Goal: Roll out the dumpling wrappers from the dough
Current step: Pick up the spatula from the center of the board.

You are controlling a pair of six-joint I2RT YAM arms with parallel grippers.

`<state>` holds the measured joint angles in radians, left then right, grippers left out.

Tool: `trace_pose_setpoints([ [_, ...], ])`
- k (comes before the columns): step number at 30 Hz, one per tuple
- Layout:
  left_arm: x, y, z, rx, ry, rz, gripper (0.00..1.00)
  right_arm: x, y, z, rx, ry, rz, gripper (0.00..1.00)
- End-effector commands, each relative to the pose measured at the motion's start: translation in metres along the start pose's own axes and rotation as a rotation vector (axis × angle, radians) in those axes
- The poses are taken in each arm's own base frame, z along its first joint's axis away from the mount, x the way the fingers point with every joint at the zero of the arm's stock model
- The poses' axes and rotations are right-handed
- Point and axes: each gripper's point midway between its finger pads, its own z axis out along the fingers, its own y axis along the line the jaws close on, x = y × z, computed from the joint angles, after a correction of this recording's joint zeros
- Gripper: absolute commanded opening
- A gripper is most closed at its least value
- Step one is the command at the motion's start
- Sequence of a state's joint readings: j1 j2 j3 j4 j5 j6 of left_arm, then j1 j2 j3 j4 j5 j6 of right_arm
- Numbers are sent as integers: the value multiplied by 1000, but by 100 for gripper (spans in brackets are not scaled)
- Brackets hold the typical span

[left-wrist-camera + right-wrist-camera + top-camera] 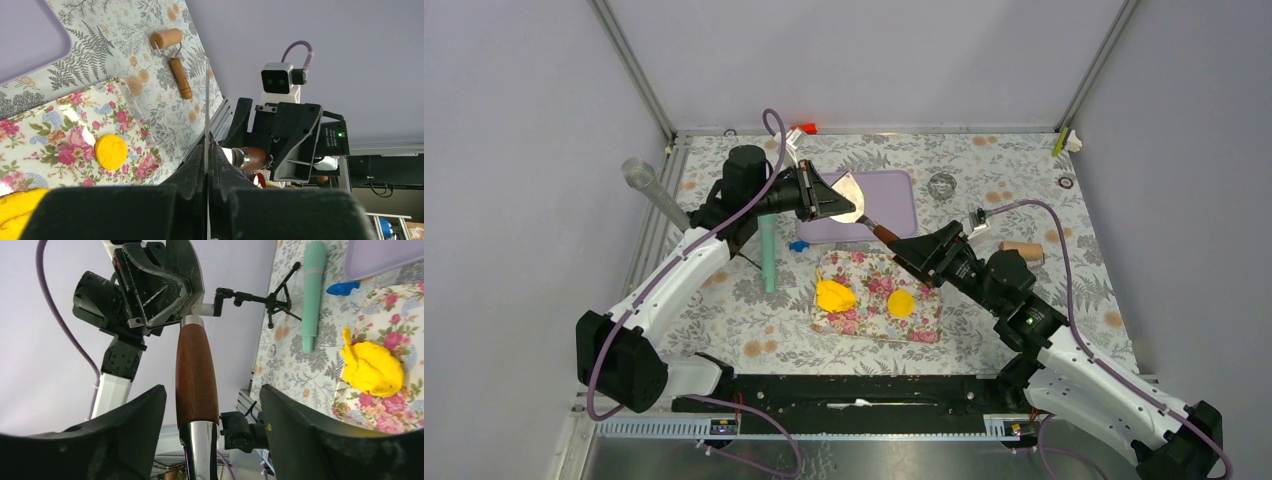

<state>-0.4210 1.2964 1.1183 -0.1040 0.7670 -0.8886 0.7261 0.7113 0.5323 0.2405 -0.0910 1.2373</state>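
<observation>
Left gripper (207, 155): nearest the left wrist camera, its fingers are clamped flat on the thin metal blade (849, 196) of a cutter (864, 212), which shows edge-on between them.
Right gripper (212, 390): its fingers are spread wide on either side of the cutter's brown wooden handle (196, 375), with a gap showing on both sides.
Dumpling wrapper (901, 302): one small, flat, round yellow disc lies on the right part of the floral board (869, 270).
Dough (834, 296): a thicker, irregular yellow lump sits on the left part of the same board, near the wrapper but apart from it.
Floral board: it lies on the leaf-print tablecloth (1004, 170) near the middle, with the right gripper just above its far right corner.
Cutter: it is held in the air over the gap between the board and the purple tray (889, 190), blade toward the left arm and handle toward the right.
Purple tray: it sits just beyond the board, partly behind the blade.
Blue piece (799, 245): a small item lies between the tray and the board's left corner.
Teal rod (767, 255): it lies to the left of the board.
Small tripod (275, 299): it stands near the rod's far end.
Wooden roller (1021, 250): it lies to the right, well apart from the board.
Clear tube (646, 185): it is tilted at the table's left edge.
</observation>
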Motion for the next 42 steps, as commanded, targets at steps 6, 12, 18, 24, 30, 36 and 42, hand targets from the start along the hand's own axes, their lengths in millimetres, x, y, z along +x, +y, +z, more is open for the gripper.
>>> trace_pose_setpoints([
  [6,-4,-28,-9,100,-23,78,0,-8,35,-2,-143,-25,47,65],
  [12,-1,-25,-8,108,-23,68,0,-11,40,1,-159,-36,40,57],
  [18,-1,-18,-7,77,-28,55,0,-7,42,7,-189,-12,53,51],
  [24,-1,-14,-9,54,-42,57,0,-8,37,10,-171,-26,68,46],
  [30,-1,-4,-14,-38,-37,103,0,-6,29,13,-154,-15,89,24],
  [36,1,0,-20,-87,-24,144,0,-3,19,14,-133,-8,106,0],
  [42,-2,1,-19,-93,-36,142,0,-5,23,13,-151,-24,94,0],
])
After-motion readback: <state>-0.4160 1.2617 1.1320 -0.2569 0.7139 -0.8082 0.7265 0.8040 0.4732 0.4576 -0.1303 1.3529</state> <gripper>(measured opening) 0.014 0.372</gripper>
